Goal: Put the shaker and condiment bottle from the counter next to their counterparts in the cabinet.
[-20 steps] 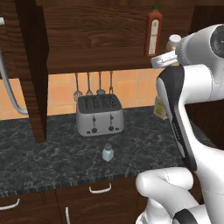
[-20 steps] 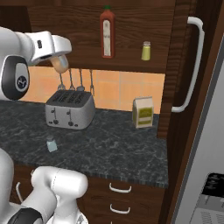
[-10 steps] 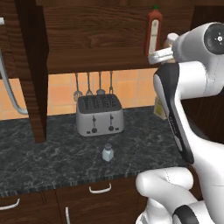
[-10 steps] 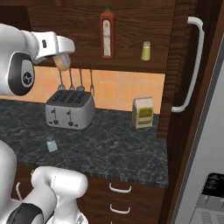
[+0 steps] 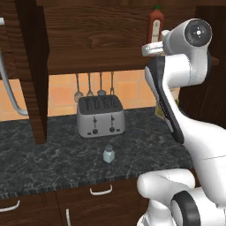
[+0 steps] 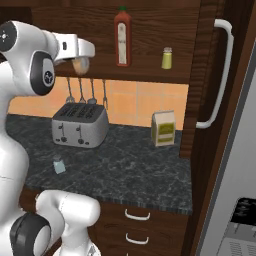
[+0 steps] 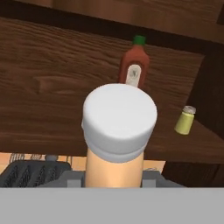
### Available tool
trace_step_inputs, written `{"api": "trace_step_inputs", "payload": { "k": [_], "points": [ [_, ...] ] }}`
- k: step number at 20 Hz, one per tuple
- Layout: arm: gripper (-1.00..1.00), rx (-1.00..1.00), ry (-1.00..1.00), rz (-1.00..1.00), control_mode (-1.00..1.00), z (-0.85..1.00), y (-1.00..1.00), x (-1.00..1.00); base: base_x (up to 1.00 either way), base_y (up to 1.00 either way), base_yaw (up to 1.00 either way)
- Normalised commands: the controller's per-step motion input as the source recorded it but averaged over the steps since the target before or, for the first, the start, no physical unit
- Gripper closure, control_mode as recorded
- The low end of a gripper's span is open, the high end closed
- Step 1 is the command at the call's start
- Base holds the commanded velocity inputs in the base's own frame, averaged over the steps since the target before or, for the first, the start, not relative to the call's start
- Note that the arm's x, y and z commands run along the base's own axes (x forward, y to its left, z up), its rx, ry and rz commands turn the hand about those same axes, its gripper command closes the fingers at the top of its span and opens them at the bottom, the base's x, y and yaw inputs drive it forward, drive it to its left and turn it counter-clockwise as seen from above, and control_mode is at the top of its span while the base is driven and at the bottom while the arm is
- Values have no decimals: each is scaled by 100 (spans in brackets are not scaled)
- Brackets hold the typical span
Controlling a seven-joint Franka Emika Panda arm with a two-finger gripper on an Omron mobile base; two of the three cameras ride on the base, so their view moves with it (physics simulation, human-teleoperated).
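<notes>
My gripper (image 6: 79, 61) is shut on the condiment bottle (image 6: 80, 65), an orange-tan bottle with a white cap (image 7: 119, 120), and holds it up at the level of the cabinet shelf (image 6: 150, 75), left of the counterparts. Those are a tall dark red sauce bottle (image 6: 122, 37) (image 7: 134, 65) and a small yellow-green shaker (image 6: 167, 58) (image 7: 185, 120), both standing on the shelf. The pale blue-grey shaker (image 5: 108, 154) (image 6: 59, 166) stands on the black counter (image 5: 53, 163) in front of the toaster. In the left base view my hand (image 5: 153, 48) hangs just below the red bottle (image 5: 155, 24).
A silver toaster (image 5: 100, 115) (image 6: 80, 125) sits at the back of the counter under hanging utensils (image 5: 95, 86). A yellowish box (image 6: 163, 128) stands by the right cabinet wall. A tall dark door with a white handle (image 6: 220, 75) closes the right side.
The hand with the bottle has moved up a little and closer to the shelf, toward the red sauce bottle. The shaker on the counter has not moved.
</notes>
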Motion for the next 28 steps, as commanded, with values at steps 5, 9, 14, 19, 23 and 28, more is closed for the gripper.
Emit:
{"api": "trace_step_inputs", "payload": {
  "k": [5,9,14,19,23,28],
  "points": [
    [100,10,2,-7,-100,0,0,43,0,0,0],
    [100,15,9,-2,-100,0,0,36,0,0,0],
    [100,13,11,0,-100,0,0,39,0,0,0],
    [100,0,-2,-5,-100,-15,0,35,0,0,0],
    [100,-1,-8,-9,-100,-27,0,36,0,0,0],
    [100,0,-11,-9,-100,-34,0,36,0,0,0]
  ]
}}
